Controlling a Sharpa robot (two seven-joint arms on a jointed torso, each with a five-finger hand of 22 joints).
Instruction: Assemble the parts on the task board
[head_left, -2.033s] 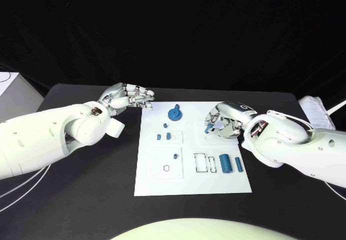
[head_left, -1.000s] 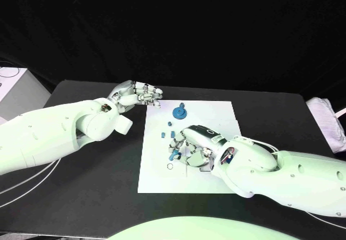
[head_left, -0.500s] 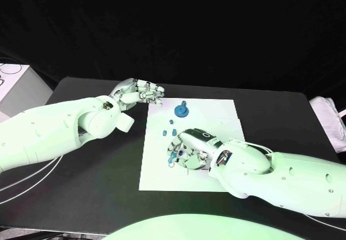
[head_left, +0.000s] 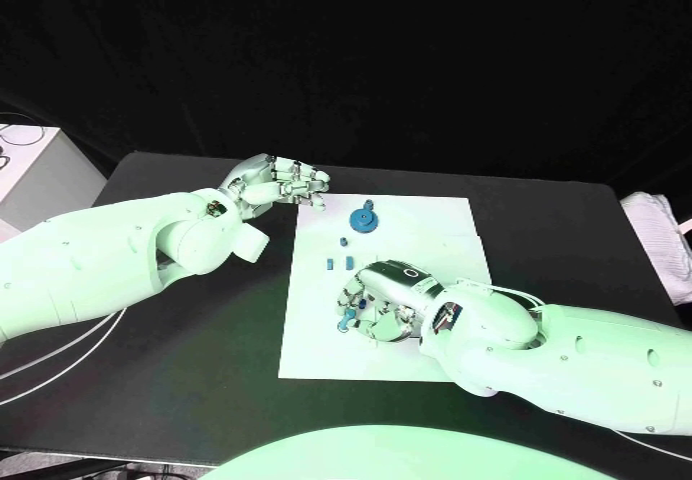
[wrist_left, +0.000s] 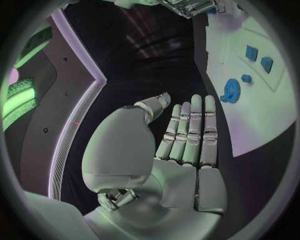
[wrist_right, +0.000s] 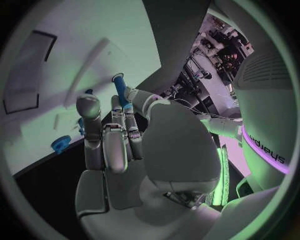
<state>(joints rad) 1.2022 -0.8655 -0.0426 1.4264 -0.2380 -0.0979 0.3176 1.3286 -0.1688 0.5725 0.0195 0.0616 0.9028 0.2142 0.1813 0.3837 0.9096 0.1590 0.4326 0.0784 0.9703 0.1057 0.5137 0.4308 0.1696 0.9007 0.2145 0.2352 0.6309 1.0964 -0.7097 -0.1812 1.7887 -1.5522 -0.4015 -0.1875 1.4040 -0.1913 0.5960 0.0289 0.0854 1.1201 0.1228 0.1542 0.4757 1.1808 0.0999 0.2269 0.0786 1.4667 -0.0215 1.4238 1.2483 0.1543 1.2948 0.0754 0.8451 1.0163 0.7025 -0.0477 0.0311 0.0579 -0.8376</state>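
Observation:
The white task board (head_left: 433, 225) lies in the middle of the black table. A blue gear (head_left: 365, 219) stands near its far edge, with small blue parts (head_left: 336, 263) just nearer. My right hand (head_left: 382, 300) hovers low over the board's middle and pinches a blue peg (head_left: 346, 318) between thumb and a finger. The right wrist view shows that peg (wrist_right: 119, 90) upright at the fingertips (wrist_right: 128, 95), over the board (wrist_right: 62, 60). My left hand (head_left: 274, 182) is by the board's far left corner, holding nothing. In the left wrist view its fingers (wrist_left: 190, 130) lie straight, beside the gear (wrist_left: 231, 91).
A white box (head_left: 36, 165) stands at the table's left edge and a pale cloth (head_left: 661, 232) lies at the right edge. Bare black table surrounds the board on the near and left sides.
My right hand has carried the blue peg from the board's right side to its middle left and has stayed at about the same height. The left hand has barely moved.

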